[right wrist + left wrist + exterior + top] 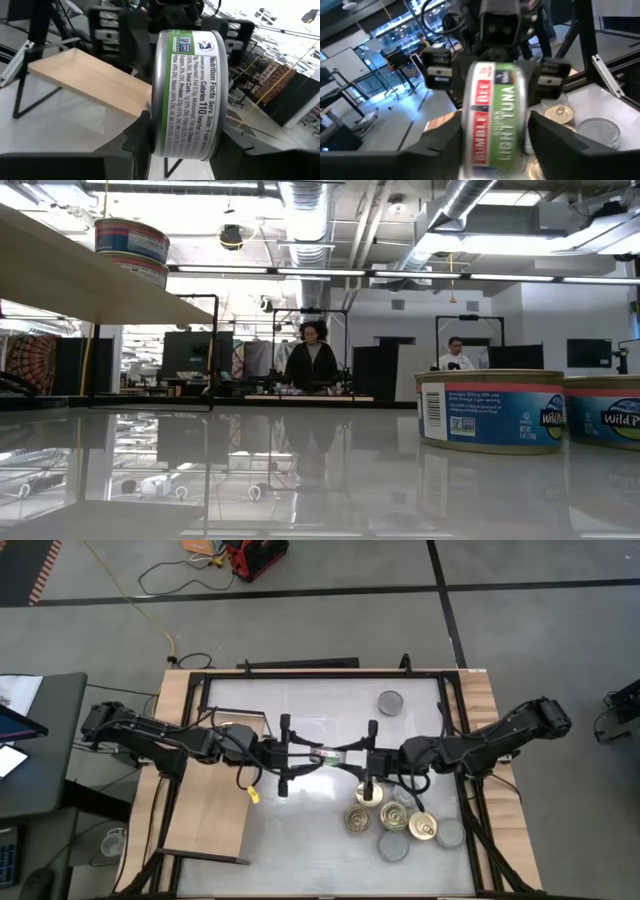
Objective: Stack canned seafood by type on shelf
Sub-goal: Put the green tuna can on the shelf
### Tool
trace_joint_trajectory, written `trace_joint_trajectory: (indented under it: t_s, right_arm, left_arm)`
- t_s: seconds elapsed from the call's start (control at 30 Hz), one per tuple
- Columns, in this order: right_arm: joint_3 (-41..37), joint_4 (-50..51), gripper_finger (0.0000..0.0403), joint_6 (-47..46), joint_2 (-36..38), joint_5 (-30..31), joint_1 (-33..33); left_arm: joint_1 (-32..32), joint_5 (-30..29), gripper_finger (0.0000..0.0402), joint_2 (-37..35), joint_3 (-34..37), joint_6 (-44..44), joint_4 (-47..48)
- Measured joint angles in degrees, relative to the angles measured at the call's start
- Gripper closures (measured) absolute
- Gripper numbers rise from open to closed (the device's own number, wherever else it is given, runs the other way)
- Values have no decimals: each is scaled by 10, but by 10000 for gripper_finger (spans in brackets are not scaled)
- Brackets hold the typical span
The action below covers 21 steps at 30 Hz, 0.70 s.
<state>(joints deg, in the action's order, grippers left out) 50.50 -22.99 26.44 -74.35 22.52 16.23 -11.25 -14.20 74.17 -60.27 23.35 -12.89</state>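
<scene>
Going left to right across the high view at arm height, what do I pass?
Shelf → left gripper → green-label tuna can, held between both grippers above the table → right gripper → the tins lying on the table, below the right arm.

White tabletop carried a cluster of tins at its right, gold- and silver-topped, and one silver-topped tin well apart. The wooden shelf stood at its left, bearing two stacked tins.
</scene>
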Motion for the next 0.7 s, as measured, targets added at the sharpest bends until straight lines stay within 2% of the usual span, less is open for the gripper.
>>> trace_joint_trajectory:
  t_s: [0.1, 0.17, 0.37, 0.5, 0.7]
  right_arm:
    - [0, -1, 220, -10, 0, -17, 1]
    - [0, -2, 212, -11, 0, -53, 1]
    - [0, -3, 150, -11, 1, -75, 4]
    - [0, 1, 101, -11, 14, -76, 24]
    - [0, 19, 48, -26, 55, -75, 49]
  left_arm:
    - [0, 2, 268, 0, 0, 1, 7]
    - [0, 8, 269, -1, 0, 6, 16]
    - [-19, -10, 269, -4, 0, 27, 59]
    - [-64, -29, 269, -46, 0, 56, 112]
    - [-161, -43, 269, -122, 0, 66, 259]
